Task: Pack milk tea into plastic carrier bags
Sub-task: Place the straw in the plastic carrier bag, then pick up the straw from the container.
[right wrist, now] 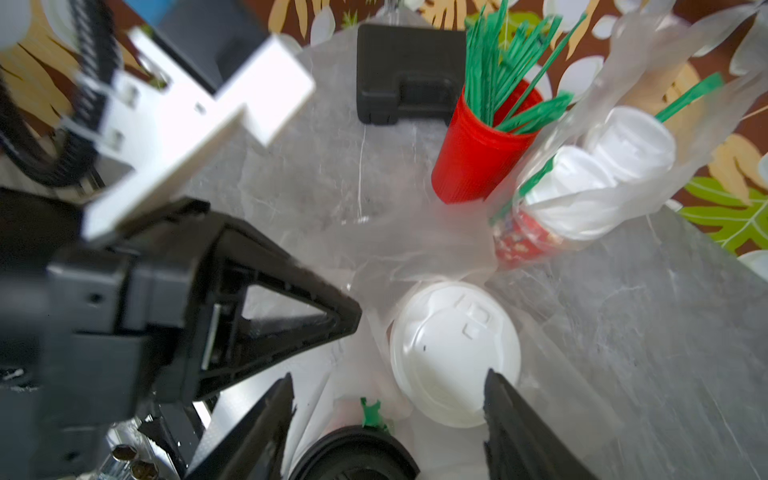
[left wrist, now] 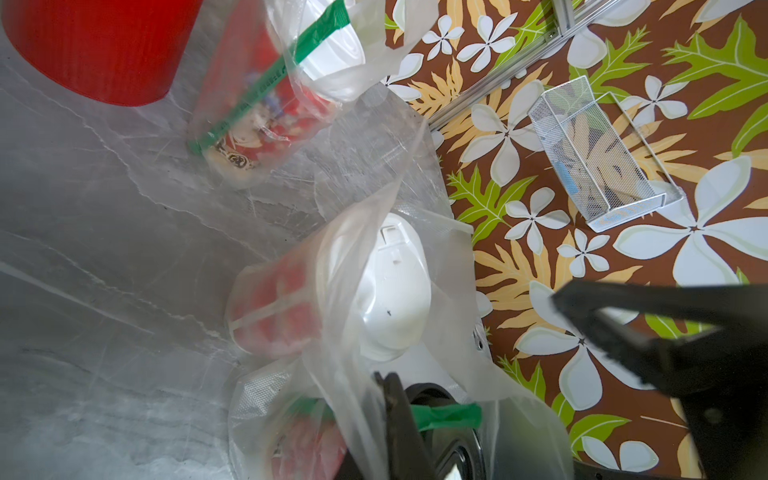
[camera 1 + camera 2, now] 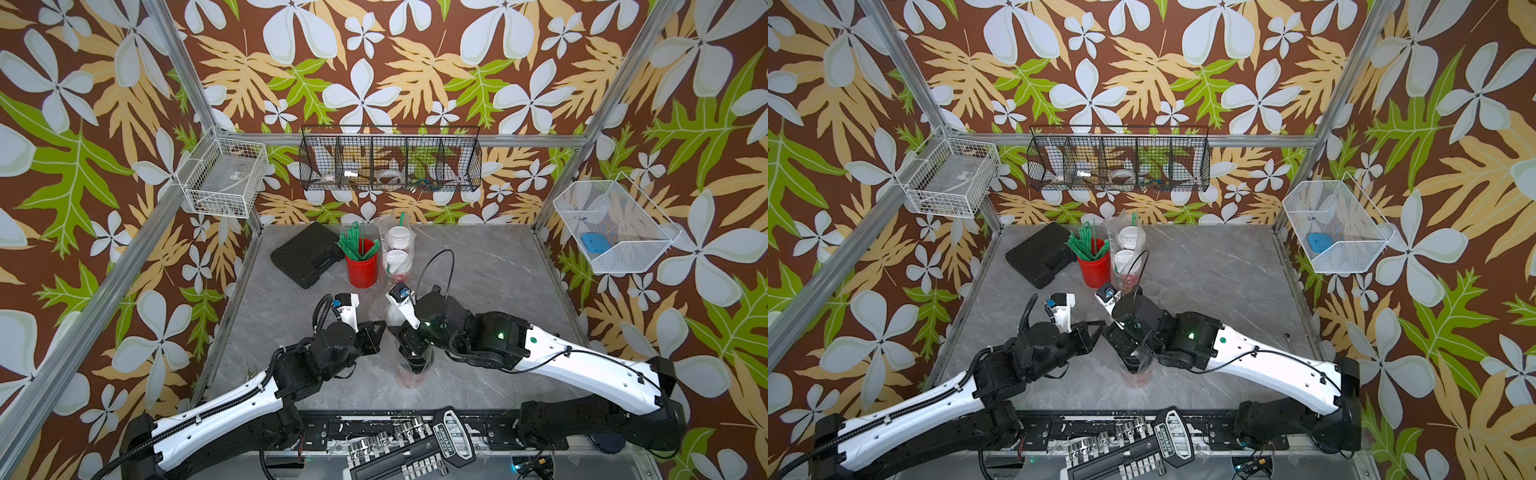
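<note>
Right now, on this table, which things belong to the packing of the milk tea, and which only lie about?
Job: near bag, its white-lidded cup and black-lidded cup; far bag with two lidded cups; red straw cup.
Lying about: black case, socket set, wall baskets.

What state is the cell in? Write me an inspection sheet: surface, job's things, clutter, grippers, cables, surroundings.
Surface: grey marble-look table.
Job's things: far bag holds a cup pair with white lids, plus straws. Near bag holds a white-lid cup, a black-lid cup and a green straw. Red straw cup.
Clutter: black case, socket set at the front edge.
Grippers: left gripper shut, tip at the near bag's rim; whether it pinches plastic is unclear. Right gripper open over that bag's mouth.
Cables: black loop rising from the right wrist.
Surroundings: floral walls; left basket, black basket, right basket.
</note>
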### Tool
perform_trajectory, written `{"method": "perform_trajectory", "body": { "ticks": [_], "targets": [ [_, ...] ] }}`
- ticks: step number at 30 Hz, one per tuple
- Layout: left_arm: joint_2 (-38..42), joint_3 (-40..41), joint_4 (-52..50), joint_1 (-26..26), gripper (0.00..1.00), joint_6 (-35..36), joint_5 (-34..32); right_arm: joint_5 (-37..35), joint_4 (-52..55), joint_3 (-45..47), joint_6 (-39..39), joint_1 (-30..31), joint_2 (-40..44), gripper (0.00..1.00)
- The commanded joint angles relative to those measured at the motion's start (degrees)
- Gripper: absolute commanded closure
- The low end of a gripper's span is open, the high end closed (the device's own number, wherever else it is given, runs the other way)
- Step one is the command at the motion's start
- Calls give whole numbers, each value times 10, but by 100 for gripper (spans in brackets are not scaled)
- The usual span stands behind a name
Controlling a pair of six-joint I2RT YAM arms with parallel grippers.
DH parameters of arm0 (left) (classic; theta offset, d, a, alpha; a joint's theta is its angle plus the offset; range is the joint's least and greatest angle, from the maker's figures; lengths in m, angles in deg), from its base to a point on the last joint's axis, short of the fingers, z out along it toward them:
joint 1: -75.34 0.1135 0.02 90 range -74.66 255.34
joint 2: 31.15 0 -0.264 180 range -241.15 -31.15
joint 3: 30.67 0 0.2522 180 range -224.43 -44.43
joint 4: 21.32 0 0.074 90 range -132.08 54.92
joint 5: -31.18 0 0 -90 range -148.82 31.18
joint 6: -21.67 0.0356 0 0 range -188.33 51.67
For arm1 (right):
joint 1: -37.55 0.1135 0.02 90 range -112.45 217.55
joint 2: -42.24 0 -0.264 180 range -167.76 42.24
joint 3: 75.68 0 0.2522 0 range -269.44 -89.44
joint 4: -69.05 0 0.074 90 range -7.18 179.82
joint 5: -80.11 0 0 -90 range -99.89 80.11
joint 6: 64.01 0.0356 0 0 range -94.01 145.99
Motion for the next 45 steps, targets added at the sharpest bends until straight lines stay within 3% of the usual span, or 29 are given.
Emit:
{"method": "perform_trajectory", "body": {
  "ticks": [1, 6, 10, 15, 25, 32, 40, 43, 45],
  "targets": [
    [5, 4, 9, 0, 100, 2, -5, -7, -21, -33, -32, -13, -3, 29],
    [15, 18, 1, 0, 100, 0, -9, 78, -47, -104, -12, -112, -65, 39],
    [24, 36, 0, 0, 100, -7, -6, 110, -36, -191, -16, -162, -163, 43],
    [28, 54, -2, 0, 100, -18, -1, 158, -16, -334, -25, -183, -297, 47],
    [34, 75, 5, 0, 100, -35, 4, 155, 4, -626, 7, -207, -569, 72],
    [36, 77, 5, 0, 100, -40, 3, 224, -55, -634, 15, -212, -624, 75],
    [36, 78, 5, 0, 100, -43, 0, 216, -77, -634, 28, -212, -657, 77],
    [36, 76, 5, 0, 100, -42, 0, 192, -79, -634, 35, -212, -660, 89],
    [36, 76, 5, 0, 100, -42, 0, 185, -79, -634, 37, -213, -656, 91]
  ]
}}
